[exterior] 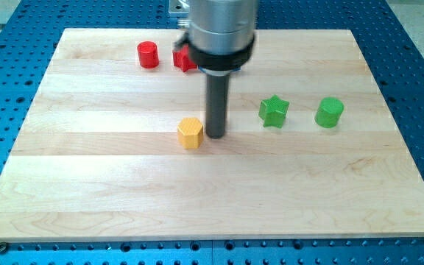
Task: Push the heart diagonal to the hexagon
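Observation:
A yellow hexagon-like block point(190, 132) lies near the middle of the wooden board point(124, 199). My tip point(216, 135) rests on the board just to the right of it, close to or touching its right side. A red block point(182, 59), partly hidden behind the arm, sits near the view's top; its shape cannot be made out. A red cylinder point(148, 54) stands just left of it.
A green star point(274, 111) and a green cylinder point(329, 112) lie at the view's right, in a row level with my rod. The board is bordered by a blue perforated table point(6, 88) on all sides.

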`<control>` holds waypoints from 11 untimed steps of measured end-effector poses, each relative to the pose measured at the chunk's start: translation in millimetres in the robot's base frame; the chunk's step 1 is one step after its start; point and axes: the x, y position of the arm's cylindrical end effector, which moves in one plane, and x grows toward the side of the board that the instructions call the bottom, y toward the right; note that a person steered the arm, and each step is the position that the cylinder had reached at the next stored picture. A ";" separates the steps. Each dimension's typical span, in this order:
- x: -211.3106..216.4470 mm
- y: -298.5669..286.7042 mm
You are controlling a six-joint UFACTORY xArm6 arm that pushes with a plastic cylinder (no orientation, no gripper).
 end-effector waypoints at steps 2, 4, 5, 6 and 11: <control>21.9 -8.2; -18.1 58.2; -33.5 61.7; -45.5 61.7; 33.7 37.5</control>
